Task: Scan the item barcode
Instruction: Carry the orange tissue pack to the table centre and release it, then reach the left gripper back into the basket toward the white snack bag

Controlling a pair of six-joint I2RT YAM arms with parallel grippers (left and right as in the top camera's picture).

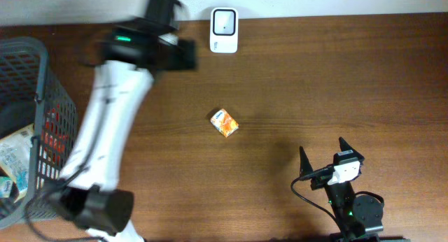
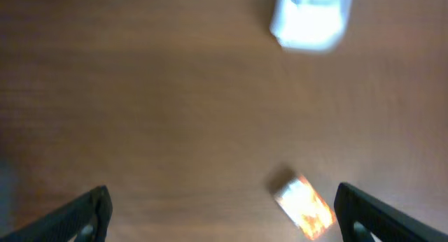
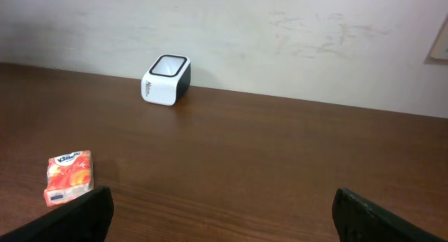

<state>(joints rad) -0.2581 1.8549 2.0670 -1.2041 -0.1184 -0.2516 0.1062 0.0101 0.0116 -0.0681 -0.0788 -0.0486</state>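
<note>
A dark brown wooden table [image 1: 336, 74] runs back to a pale, scuffed wall. On it lies a small orange and white packet [image 1: 225, 122], flat on a broad face and turned at an angle, alone in the middle of the table.

In the blurred left wrist view the packet [image 2: 303, 207] sits between the fingers, close inside the one at the right of the picture. The left gripper [image 2: 222, 193] has its fingers spread wide and holds nothing.

In the right wrist view the packet [image 3: 68, 176] lies just beyond the finger at the left of the picture. The right gripper [image 3: 220, 194] is also spread wide and empty, well apart from the packet.

The white scanner [image 1: 224, 21] stands against the wall, far beyond both sets of fingers, its window facing up. A grey wire basket [image 1: 42, 81] with other packets in it sits at the table's left end.

I judge the packet light and a little soft, with a glossy wrap that may slip. I would pinch it across its narrow sides, gently, leaving the broad faces bare. I cannot see the barcode.
</note>
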